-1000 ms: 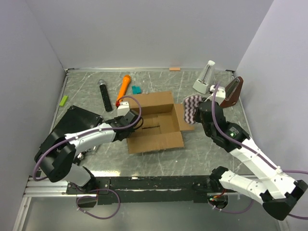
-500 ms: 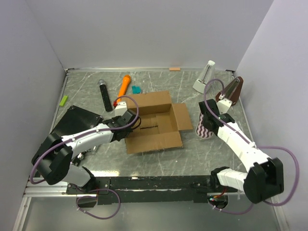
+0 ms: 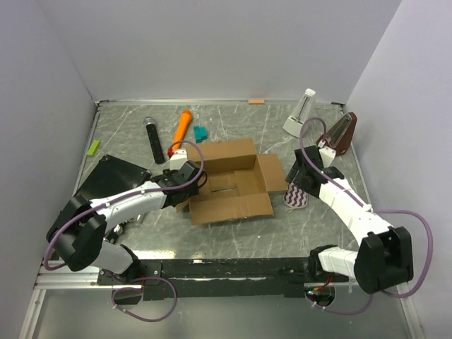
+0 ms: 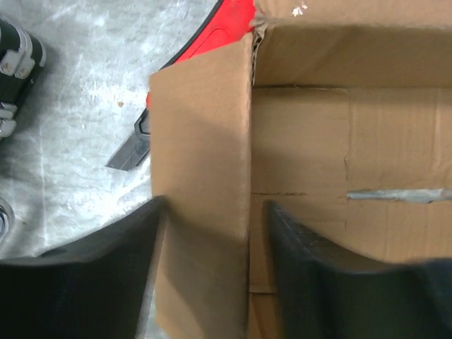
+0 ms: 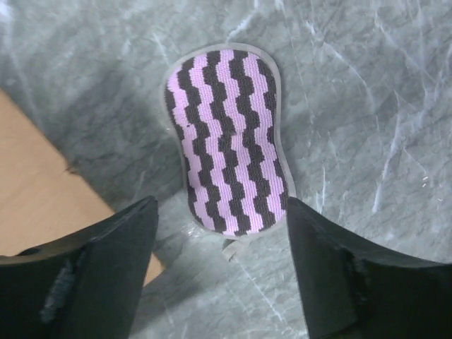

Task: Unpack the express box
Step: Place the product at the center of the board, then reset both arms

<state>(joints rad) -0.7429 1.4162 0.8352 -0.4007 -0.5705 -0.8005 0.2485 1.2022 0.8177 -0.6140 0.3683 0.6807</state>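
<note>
The express box (image 3: pixel 227 178) is a brown cardboard carton standing in the middle of the table with its flaps folded out. Its floor (image 4: pixel 339 148) shows only a thin grey strip (image 4: pixel 399 195). My left gripper (image 3: pixel 188 178) is at the box's left side. Its open jaws straddle the left wall (image 4: pixel 205 162), one finger outside and one inside. A purple-and-black striped pad (image 5: pixel 226 138) lies flat on the table, right of the box's right flap (image 3: pixel 272 173). My right gripper (image 5: pixel 222 212) hovers open just short of the pad (image 3: pixel 297 197), holding nothing.
A red utility knife (image 4: pixel 233 18) lies by the box's far left corner. Behind the box are an orange marker (image 3: pixel 183 125), a black cylinder (image 3: pixel 152 138) and a teal block (image 3: pixel 201 132). A flat black case (image 3: pixel 113 176) lies left. A white bottle (image 3: pixel 302 113) and a brown item (image 3: pixel 342 134) stand far right.
My right gripper carried the striped pad from the box's right flap down to the table and opened, leaving it there. My left gripper opened on the box wall; the box shifted slightly right.
</note>
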